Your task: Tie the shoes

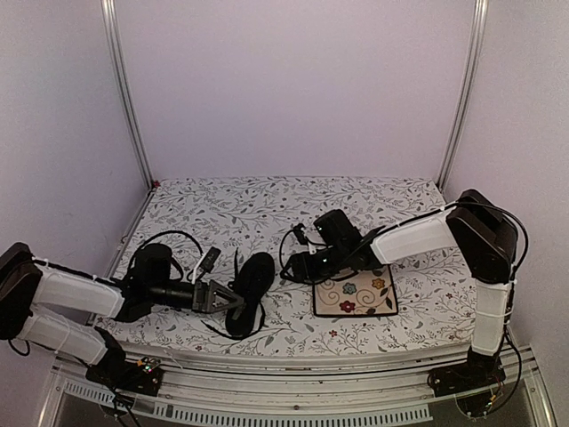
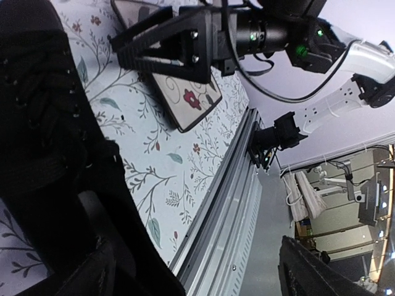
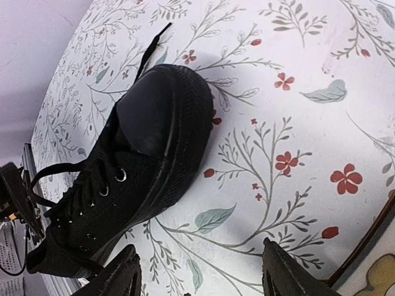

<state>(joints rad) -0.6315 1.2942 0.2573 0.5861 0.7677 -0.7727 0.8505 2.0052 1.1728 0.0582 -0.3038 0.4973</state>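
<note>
Bolted at the near edge of the table, two robot arms reach inward over a floral tablecloth. Between them, left of centre, lies one all-black lace-up shoe, sole down, its toe pointing away toward the back and its heel toward the near edge.

The left gripper comes in from the left, its tips just beside the shoe's side (from above I cannot tell whether they touch). Its own camera shows the fingers spread wide, with part of the shoe, cloth and the table's metal rail between them, and the shoe as a dark mass at the left of its view.

The right gripper hovers near the toe, above the cloth. Its jaws stand apart with nothing between them, and it grips nothing.

A thin black lace trails loose on the cloth beyond the toe cap.

A square floral plate sits to the right of the shoe, under the right forearm.
</note>
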